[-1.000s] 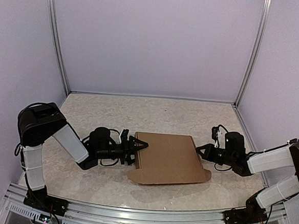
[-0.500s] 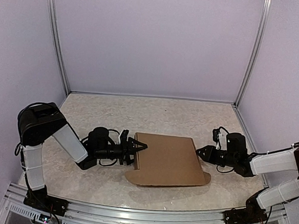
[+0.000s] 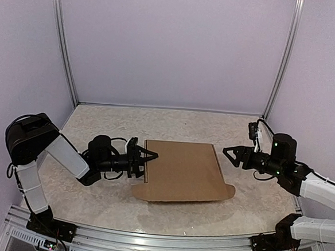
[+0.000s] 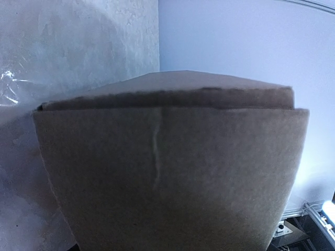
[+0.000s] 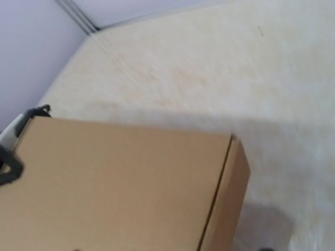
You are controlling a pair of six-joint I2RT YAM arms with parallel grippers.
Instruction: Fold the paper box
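Observation:
The paper box (image 3: 181,169) is held folded shut above the table as a flat brown carton, with a rounded flap sticking out along its near edge. My left gripper (image 3: 145,163) is at its left end, jaws set apart and clamped on that end. In the left wrist view the box's cardboard wall (image 4: 167,172) fills the frame and hides my fingers. My right gripper (image 3: 230,155) hangs open just off the box's right end, touching nothing. The right wrist view looks down on the box's top and right wall (image 5: 120,188); its own fingers are out of frame.
The pale marbled table (image 3: 173,126) is closed in by lilac walls with metal posts (image 3: 278,64) at the back corners. An aluminium rail (image 3: 148,236) runs along the near edge between the arm bases.
My right gripper opened, let go of the box's right end and drew back up and to the right. The left gripper moved up and left and the box rose and turned slightly with it.

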